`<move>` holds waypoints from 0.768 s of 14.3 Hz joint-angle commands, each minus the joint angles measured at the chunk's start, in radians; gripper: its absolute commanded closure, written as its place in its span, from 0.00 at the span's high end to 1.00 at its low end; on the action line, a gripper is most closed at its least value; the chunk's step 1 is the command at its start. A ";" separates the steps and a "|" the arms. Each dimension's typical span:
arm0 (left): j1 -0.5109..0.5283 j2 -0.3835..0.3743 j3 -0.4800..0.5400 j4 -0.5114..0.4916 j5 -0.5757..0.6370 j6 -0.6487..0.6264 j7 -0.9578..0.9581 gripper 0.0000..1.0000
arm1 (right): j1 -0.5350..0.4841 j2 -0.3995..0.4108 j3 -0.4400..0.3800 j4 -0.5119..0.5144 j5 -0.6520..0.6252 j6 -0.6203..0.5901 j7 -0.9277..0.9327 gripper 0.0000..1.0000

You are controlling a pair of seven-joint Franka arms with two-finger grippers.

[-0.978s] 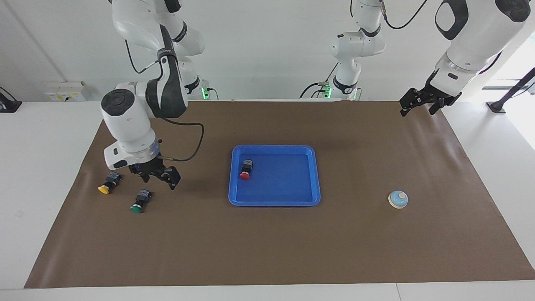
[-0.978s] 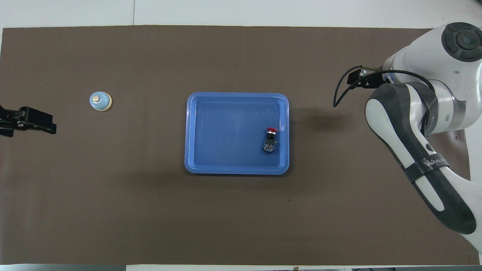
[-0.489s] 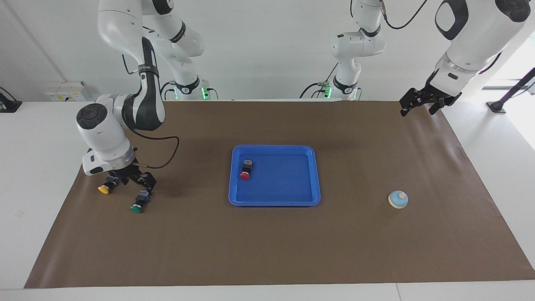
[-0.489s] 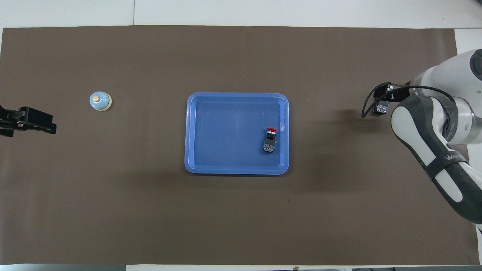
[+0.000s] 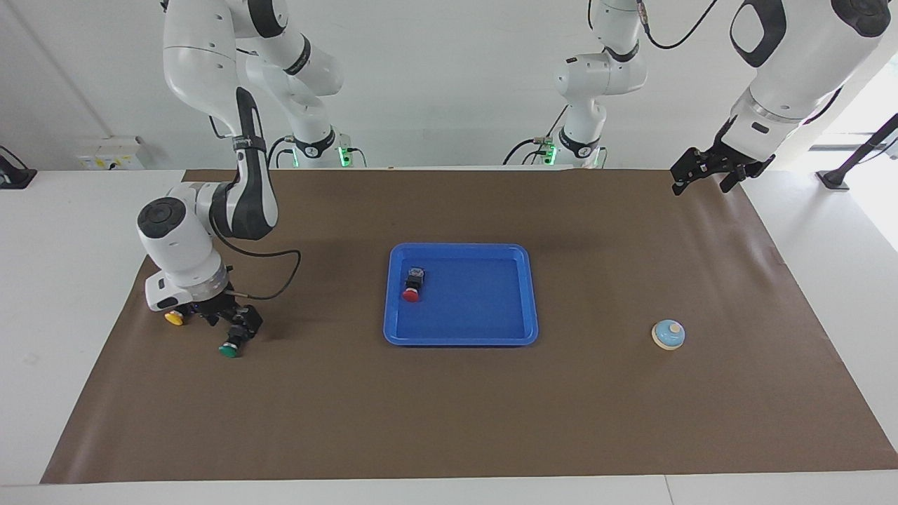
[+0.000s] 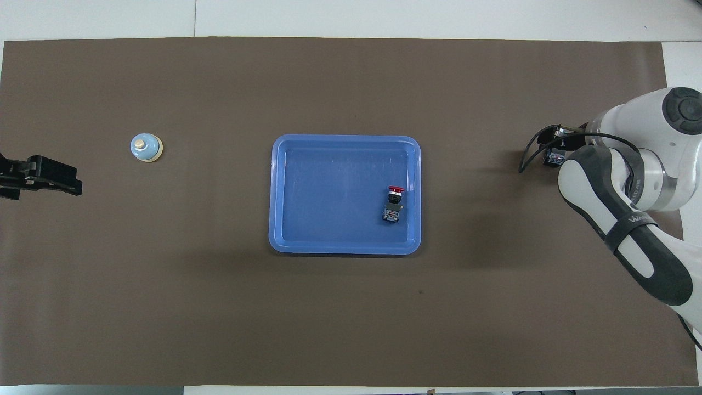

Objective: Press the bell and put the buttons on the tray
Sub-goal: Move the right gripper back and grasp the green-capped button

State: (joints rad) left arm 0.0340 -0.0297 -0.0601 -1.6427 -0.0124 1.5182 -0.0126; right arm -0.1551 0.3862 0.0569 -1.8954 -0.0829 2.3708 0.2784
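**Ana:** Toward the right arm's end of the brown mat, the right gripper (image 5: 223, 313) has dropped low since a second ago. It swung over from a spot nearer the tray and now sits down between the yellow button (image 5: 173, 318) and the green button (image 5: 230, 346).

**Ben:** So it is going for a second button?

**Ana:** That is my reading. The red button (image 5: 412, 286) already lies on its side inside the blue tray (image 5: 531, 301), near the rim on the right arm's side, and nothing there has shifted. Two buttons are still out on the mat.

**Ben:** Is it gripping anything yet?

**Ana:** No. Its fingers stand apart, spread wide, just above the mat and close against the green button's black body. I cannot tell whether a finger touches it. The yellow cap peeks out just beside the wrist.

**Ben:** And the other arm?

**Ana:** The left gripper (image 5: 705, 170) waits, raised over the middle of the mat's edge at its own end, fingers apart and empty. It has not moved.

**Ben:** The bell?

**Ana:** The light blue bell (image 5: 668, 334) stands on the mat toward the left arm's end, well apart from the tray.
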 commanded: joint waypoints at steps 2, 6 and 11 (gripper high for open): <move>0.003 -0.016 0.000 -0.005 0.011 -0.007 -0.004 1.00 | -0.012 0.016 0.012 -0.008 -0.018 0.033 -0.016 1.00; 0.001 -0.016 0.000 -0.005 0.011 -0.007 -0.004 1.00 | -0.018 0.008 0.012 -0.034 -0.018 0.021 -0.042 1.00; 0.003 -0.016 0.000 -0.005 0.011 -0.007 -0.004 1.00 | -0.029 0.005 0.012 -0.036 -0.018 -0.013 -0.097 0.03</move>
State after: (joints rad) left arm 0.0340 -0.0297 -0.0601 -1.6427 -0.0124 1.5182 -0.0126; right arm -0.1657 0.4037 0.0561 -1.9181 -0.0831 2.3641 0.2200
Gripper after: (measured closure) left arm 0.000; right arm 0.427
